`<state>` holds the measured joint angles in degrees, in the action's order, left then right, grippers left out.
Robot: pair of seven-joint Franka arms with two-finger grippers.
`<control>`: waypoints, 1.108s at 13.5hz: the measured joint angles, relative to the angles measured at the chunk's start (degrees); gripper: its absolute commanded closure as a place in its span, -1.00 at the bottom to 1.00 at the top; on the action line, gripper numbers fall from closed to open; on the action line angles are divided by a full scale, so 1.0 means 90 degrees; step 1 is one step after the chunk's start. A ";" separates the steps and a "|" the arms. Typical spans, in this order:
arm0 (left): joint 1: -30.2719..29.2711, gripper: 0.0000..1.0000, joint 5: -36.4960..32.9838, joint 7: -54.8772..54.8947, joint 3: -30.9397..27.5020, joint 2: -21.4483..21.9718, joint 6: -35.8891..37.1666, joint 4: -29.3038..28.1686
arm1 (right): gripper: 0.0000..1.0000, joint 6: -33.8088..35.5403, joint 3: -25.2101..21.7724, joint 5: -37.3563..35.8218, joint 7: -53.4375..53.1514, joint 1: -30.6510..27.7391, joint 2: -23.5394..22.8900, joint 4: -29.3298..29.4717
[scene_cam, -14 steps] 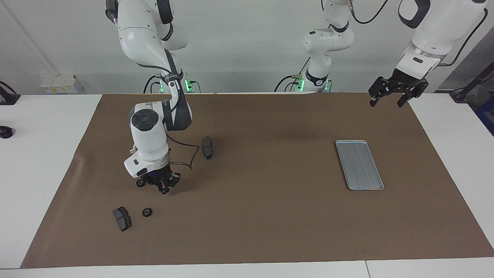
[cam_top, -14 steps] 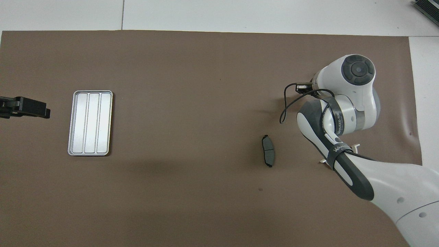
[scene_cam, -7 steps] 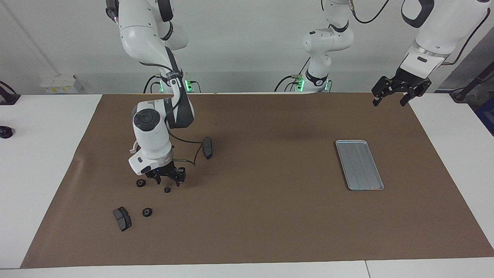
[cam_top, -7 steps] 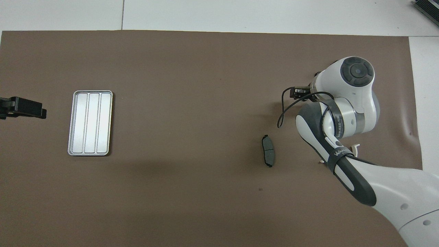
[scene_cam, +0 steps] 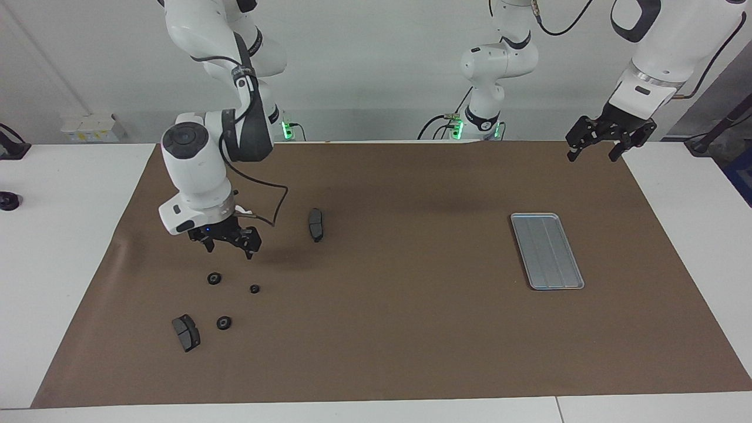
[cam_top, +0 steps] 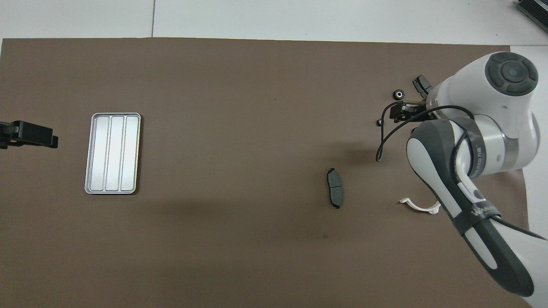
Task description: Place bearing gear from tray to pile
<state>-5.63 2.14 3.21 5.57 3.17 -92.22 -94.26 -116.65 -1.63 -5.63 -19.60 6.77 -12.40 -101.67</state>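
Gears [scene_cam: 254, 289] lie loose; right end effector [scene_cam: 227, 244] above, open.

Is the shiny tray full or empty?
Empty. The tray shows only its bare grooved bottom in both views; no gear lies in it.

The table [scene_cam: 53, 235] is covered by a brown mat [scene_cam: 399, 329]. On the mat are laid the tray [scene_cam: 547, 251] toward the left arm's end, and three black gears [scene_cam: 223, 322], two brake pads [scene_cam: 315, 224] and a white half-ring [cam_top: 421, 207] toward the right arm's end.
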 measured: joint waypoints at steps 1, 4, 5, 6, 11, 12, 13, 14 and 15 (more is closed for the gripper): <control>0.0000 -1.00 0.0000 0.0000 0.0000 0.0001 0.0000 0.0000 | -1.00 0.0199 0.0002 0.0000 0.0034 -0.0026 0.0158 0.0025; 0.0000 -1.00 0.0000 0.0000 0.0000 0.0001 0.0000 -0.0001 | -1.00 0.0820 -0.0003 0.0404 0.0502 -0.0228 0.0693 0.0074; 0.0000 -1.00 0.0000 -0.0001 0.0000 0.0001 0.0000 -0.0001 | -1.00 0.1032 -0.0007 0.0557 0.0666 -0.0339 0.0882 0.0086; 0.0000 -1.00 0.0000 -0.0001 0.0000 0.0002 0.0000 -0.0001 | -1.00 0.1241 -0.0013 0.0626 0.0759 -0.0426 0.1066 0.0092; 0.0000 -1.00 0.0000 -0.0001 0.0000 0.0002 0.0000 -0.0002 | -1.00 0.1741 0.0067 0.0686 0.0794 -0.0383 0.1573 0.0092; 0.0000 -1.00 0.0000 -0.0001 0.0000 0.0002 0.0000 -0.0002 | -1.00 0.1780 0.0079 0.0687 0.0794 -0.0301 0.1596 0.0092; 0.0000 -1.00 0.0000 -0.0001 0.0000 0.0002 0.0000 -0.0002 | -1.00 0.1812 0.0086 0.0687 0.0794 -0.0212 0.1610 0.0092; 0.0000 -1.00 0.0000 -0.0001 0.0000 0.0002 0.0000 -0.0002 | -1.00 0.1838 0.0093 0.0687 0.0794 -0.0122 0.1621 0.0092; 0.0000 -1.00 0.0000 -0.0001 0.0000 0.0002 0.0000 -0.0003 | -1.00 0.1845 0.0097 0.0687 0.0794 -0.0048 0.1631 0.0092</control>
<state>-5.63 2.14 3.20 5.57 3.19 -92.22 -94.29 -100.04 -0.75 0.55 -12.45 6.34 2.27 -100.84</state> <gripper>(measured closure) 0.000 0.000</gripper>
